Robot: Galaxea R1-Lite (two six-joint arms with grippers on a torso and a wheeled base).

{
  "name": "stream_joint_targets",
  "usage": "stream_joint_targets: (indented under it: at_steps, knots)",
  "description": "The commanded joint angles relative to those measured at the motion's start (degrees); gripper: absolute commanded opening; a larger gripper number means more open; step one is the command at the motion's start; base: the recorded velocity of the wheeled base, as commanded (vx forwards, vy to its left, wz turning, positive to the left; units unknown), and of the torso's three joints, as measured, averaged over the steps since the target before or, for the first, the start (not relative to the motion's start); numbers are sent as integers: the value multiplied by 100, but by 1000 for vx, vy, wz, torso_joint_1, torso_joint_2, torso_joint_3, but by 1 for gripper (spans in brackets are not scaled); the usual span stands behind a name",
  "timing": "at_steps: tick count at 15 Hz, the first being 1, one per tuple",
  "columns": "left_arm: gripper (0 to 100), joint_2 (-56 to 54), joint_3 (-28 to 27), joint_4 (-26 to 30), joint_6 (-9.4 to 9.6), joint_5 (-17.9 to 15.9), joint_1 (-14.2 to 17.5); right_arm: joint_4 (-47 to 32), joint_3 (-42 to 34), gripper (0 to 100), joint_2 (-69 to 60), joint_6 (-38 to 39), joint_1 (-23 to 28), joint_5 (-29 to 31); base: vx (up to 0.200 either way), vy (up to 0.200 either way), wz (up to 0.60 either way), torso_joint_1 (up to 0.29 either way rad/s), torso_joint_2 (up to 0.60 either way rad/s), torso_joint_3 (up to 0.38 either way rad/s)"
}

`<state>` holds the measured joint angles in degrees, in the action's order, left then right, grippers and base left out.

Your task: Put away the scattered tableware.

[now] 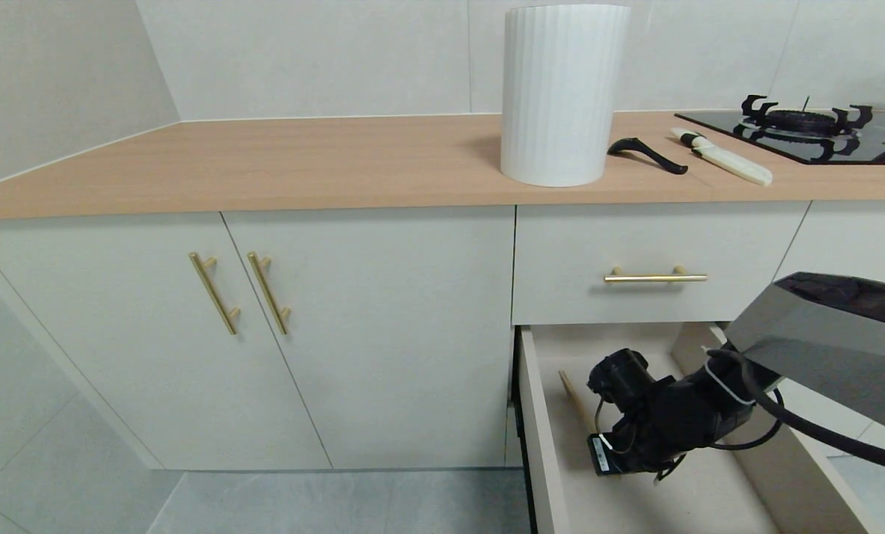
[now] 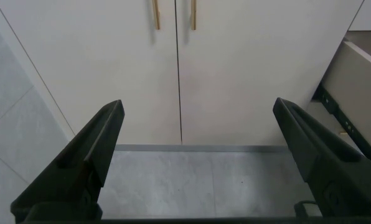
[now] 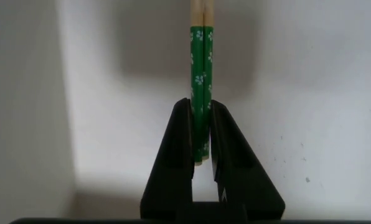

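Observation:
A pair of chopsticks [image 3: 201,62] with green patterned ends and plain wooden tips is clamped between my right gripper's fingers [image 3: 201,115], which are shut on it. In the head view that gripper [image 1: 604,443] is down inside the open lower drawer [image 1: 535,415], with the chopsticks [image 1: 576,400] slanting near the drawer's left wall just above its floor. On the wooden countertop lie a black utensil [image 1: 646,154] and a white knife [image 1: 720,156]. My left gripper [image 2: 198,115] is open and holds nothing, low in front of the cabinet doors [image 2: 179,68].
A tall white ribbed container [image 1: 561,93] stands on the counter beside the utensils. A black gas hob [image 1: 805,130] sits at the far right. A shut drawer with a gold handle [image 1: 656,277] is above the open one. The double cabinet doors [image 1: 242,293] are closed.

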<state>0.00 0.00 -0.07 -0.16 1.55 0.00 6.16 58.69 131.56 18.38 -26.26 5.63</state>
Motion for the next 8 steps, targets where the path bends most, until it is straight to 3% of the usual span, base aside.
stream_joint_targets:
  at_steps: [1,7,8]
  knots:
    - [100,9,0,7,-2,3,0,0,3,0,186,-1,-11,8,0,0,0,0,0,0]
    - [100,9,0,-1,-2,3,0,17,3,0,186,-1,-11,52,0,0,0,0,0,0]
    - [100,9,0,-1,-2,3,0,17,3,100,186,-1,-11,52,0,0,0,0,0,0]
